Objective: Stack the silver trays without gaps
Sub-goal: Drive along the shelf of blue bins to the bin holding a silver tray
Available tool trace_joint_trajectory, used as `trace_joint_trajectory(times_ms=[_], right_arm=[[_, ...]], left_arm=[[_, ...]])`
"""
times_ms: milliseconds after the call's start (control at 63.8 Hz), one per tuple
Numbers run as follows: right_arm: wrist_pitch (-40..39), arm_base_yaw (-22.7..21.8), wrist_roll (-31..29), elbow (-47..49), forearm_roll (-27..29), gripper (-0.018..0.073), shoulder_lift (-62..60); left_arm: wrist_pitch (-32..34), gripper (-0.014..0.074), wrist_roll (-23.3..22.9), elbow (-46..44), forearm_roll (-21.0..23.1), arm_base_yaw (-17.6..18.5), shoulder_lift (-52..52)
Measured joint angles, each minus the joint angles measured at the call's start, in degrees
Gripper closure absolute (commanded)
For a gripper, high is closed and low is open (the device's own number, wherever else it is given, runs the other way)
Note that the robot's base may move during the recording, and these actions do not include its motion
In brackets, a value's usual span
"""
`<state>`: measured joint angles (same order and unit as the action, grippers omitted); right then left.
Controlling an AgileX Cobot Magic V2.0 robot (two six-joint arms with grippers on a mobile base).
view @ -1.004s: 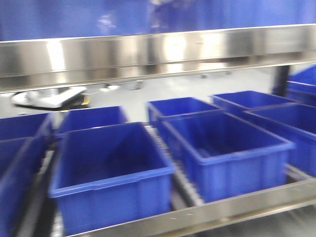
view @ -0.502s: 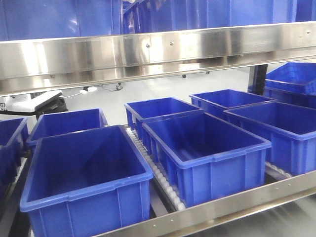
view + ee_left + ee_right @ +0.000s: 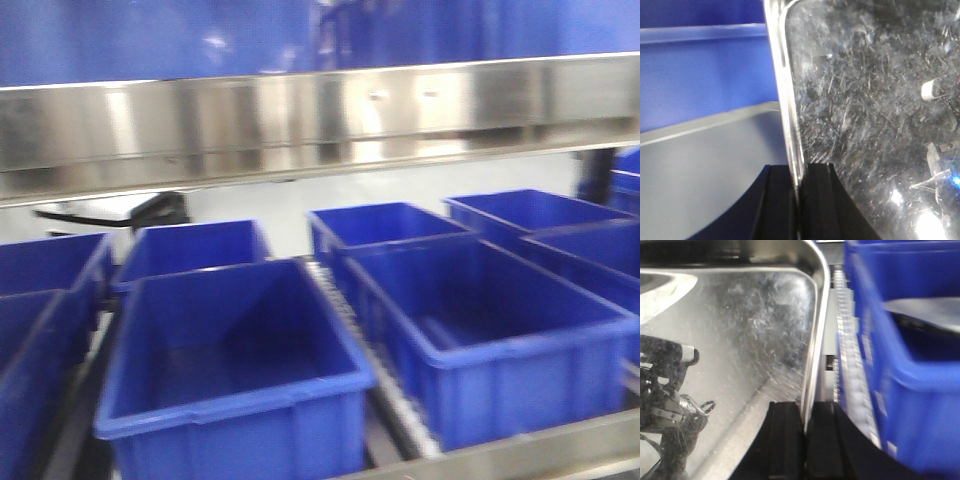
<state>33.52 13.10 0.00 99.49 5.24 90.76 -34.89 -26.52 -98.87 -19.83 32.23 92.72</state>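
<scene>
Left wrist view: the left pincer (image 3: 799, 175) is closed on the thin rolled rim of a silver tray (image 3: 865, 100), one black finger on each side of the rim. The tray's scratched, reflective face fills the right of the view, with a blue bin wall (image 3: 705, 75) to its left. Right wrist view: the right pincer (image 3: 806, 410) likewise clamps the rim of a silver tray (image 3: 750, 330) near a rounded corner. A roller track (image 3: 852, 365) runs just beside that rim, and a deep blue bin (image 3: 910, 340) stands beyond it. Whether both views show the same tray cannot be told. Front view (blurred): rows of blue bins (image 3: 235, 400) sit under a polished steel rail (image 3: 320, 120).
</scene>
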Motion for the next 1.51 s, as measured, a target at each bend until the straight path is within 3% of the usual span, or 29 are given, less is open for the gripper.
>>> trace_joint_trajectory(times_ms=[1506], right_arm=[[-0.20,0.00,0.00,0.00,0.08,0.0646,0.00]], left_arm=[[0.00,0.0613,0.00,0.00,0.00,0.00,0.00]])
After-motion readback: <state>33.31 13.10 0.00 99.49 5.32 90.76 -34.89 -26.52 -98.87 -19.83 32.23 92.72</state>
